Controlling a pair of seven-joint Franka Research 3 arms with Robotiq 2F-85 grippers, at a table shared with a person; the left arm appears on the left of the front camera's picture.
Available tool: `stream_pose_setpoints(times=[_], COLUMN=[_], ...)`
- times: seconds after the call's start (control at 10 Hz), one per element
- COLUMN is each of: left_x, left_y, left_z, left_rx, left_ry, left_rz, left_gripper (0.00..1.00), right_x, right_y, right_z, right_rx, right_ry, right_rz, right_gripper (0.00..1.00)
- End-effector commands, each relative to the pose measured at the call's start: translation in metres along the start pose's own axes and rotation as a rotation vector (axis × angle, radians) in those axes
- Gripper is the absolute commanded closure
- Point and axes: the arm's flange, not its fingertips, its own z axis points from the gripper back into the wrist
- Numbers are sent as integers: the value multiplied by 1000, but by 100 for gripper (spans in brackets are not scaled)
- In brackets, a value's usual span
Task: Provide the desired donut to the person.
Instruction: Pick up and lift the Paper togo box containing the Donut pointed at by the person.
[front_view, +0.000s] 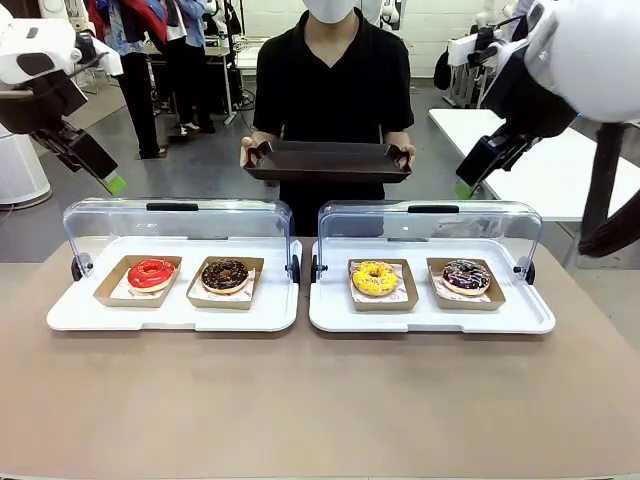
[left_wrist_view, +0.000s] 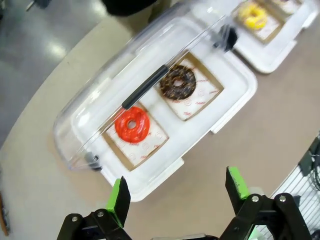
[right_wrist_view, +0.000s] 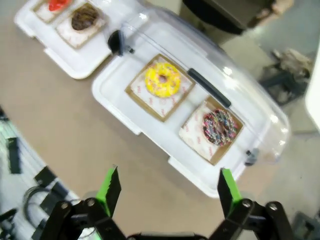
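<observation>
Four donuts lie on paper trays in two white cases with raised clear lids. The red donut (front_view: 151, 272) (left_wrist_view: 132, 124) and chocolate donut (front_view: 225, 274) (left_wrist_view: 178, 82) share the left case. The yellow donut (front_view: 375, 278) (right_wrist_view: 162, 79) and dark sprinkled donut (front_view: 465, 275) (right_wrist_view: 219, 127) share the right one. The person (front_view: 332, 70) stands at the far side holding a dark tray (front_view: 327, 160) in both hands. My left gripper (left_wrist_view: 177, 192) hangs open high above the left case, with nothing between its fingers. My right gripper (right_wrist_view: 170, 190) hangs open high above the right case, also with nothing in it.
The left white case (front_view: 60, 312) and right white case (front_view: 535, 318) sit side by side at the table's far half. The near half of the tan table (front_view: 320, 410) is bare. A white table (front_view: 560, 170) stands at the back right; bystanders stand at the back left.
</observation>
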Motion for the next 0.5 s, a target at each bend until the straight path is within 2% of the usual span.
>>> stream_pose_setpoints(times=[0.0,0.2,0.4], left_x=[-16,-35,-55], left_y=[44,82,110], left_z=[1,-2,1], left_rx=[-264,-467,-556], left_ry=[-73,-171,-247], left_rz=[-44,-70,-150], left_gripper=[0,0,0], right_x=[-31,-64,-102], right_y=[-48,-95,-134], right_z=[9,13,14], right_rx=[305,493,581], right_ry=[-107,-234,-335], right_rz=[106,145,176], right_gripper=[0,0,0])
